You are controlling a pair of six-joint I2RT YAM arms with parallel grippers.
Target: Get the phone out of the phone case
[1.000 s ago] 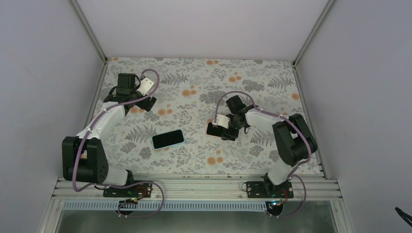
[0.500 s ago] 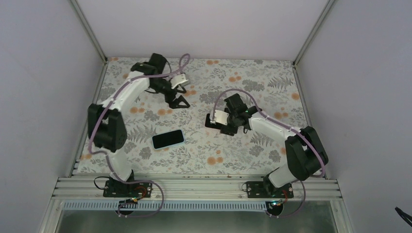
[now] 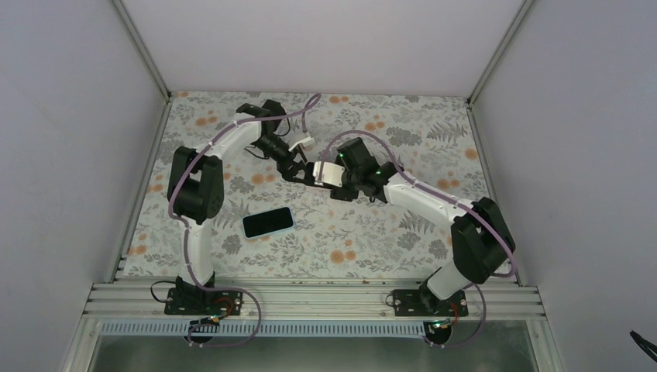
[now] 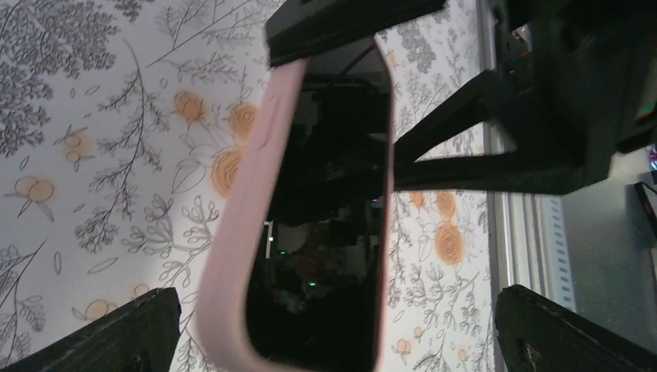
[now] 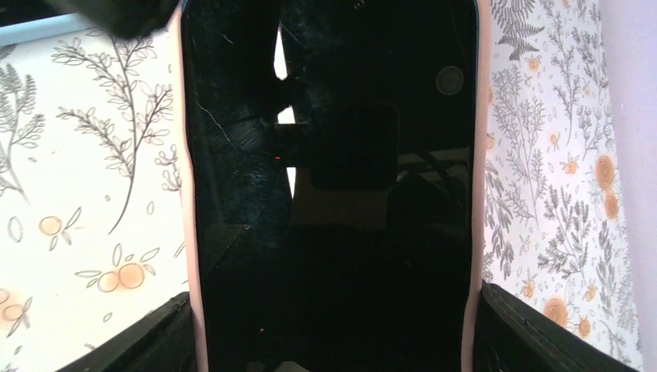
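Note:
A black phone in a pale pink case [image 3: 319,172] is held above the table's middle. My right gripper [image 3: 335,177] is shut on its sides; in the right wrist view the phone [image 5: 329,194] fills the frame between my right gripper's [image 5: 333,345] fingers [image 5: 139,341]. My left gripper [image 3: 298,167] is open at the phone's other end. In the left wrist view the case [image 4: 240,232] stands between my left gripper's [image 4: 333,329] wide-apart fingers [image 4: 116,333], touching neither.
A second phone in a light blue case [image 3: 268,222] lies flat on the floral table cover [image 3: 434,132], nearer the front left. Grey walls and metal posts close in the back and sides. The arms nearly meet at mid-table.
My left arm has swung from the far left to the middle, bringing its open gripper up to the phone. My right gripper has carried the phone up and toward the far left.

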